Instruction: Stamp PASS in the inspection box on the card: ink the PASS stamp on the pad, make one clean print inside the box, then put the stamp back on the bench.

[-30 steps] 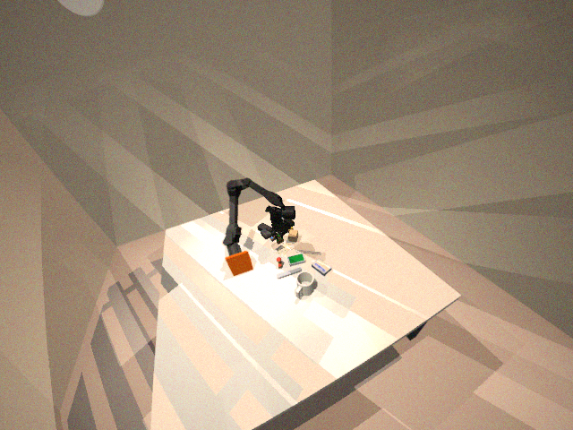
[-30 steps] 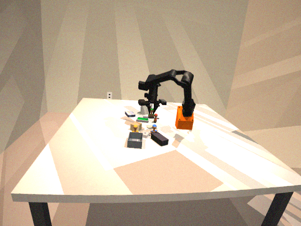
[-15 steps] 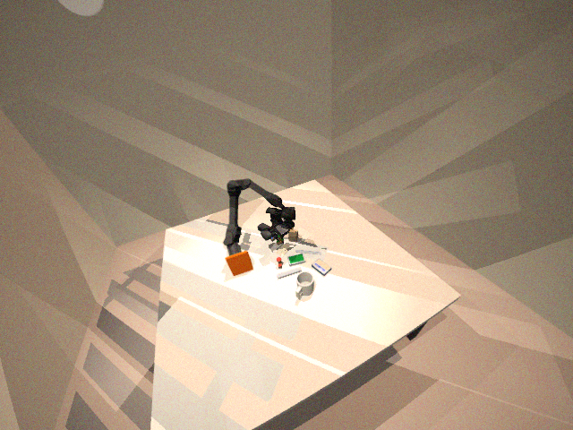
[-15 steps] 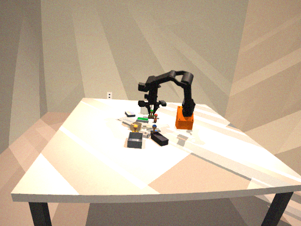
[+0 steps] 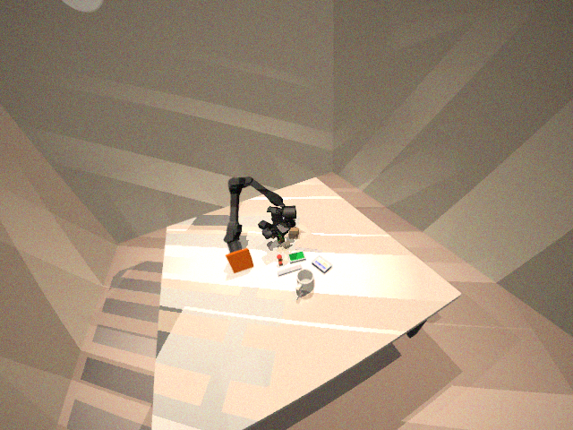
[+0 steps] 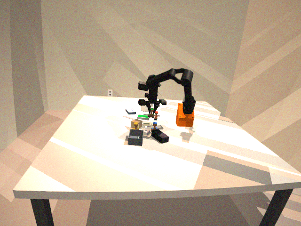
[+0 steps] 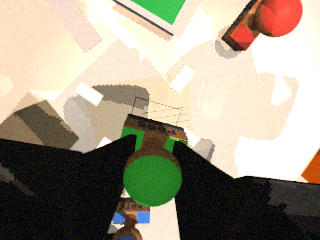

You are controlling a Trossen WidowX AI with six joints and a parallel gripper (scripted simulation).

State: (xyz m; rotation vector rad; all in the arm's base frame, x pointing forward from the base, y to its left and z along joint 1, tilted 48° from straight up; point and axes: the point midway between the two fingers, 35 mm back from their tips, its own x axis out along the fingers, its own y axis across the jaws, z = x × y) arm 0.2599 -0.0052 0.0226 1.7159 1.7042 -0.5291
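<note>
My gripper point(image 5: 280, 237) point(image 6: 152, 112) point(image 7: 154, 145) is shut on the green-knobbed stamp point(image 6: 151, 115) point(image 7: 152, 180), its block pointing down. The lettering on its block is too blurred to read surely. In the wrist view a thin outlined box point(image 7: 158, 103) with faint lines beside it shows just past the block's edge. The card's edges are washed out by glare, and the block hides what lies under it. I cannot tell whether the stamp touches the card. The green ink pad point(image 5: 296, 256) point(image 6: 143, 117) point(image 7: 160, 7) lies open, away from the gripper.
A red-knobbed stamp point(image 5: 279, 258) point(image 6: 156, 113) point(image 7: 281, 15) stands near the pad. Blue point(image 6: 154, 124) and yellow point(image 6: 136, 125) stamps, a wooden block point(image 5: 294, 232) point(image 7: 37, 122), a grey tray point(image 6: 135, 141), a black block point(image 6: 160, 136) and a mug point(image 5: 304, 281) are around.
</note>
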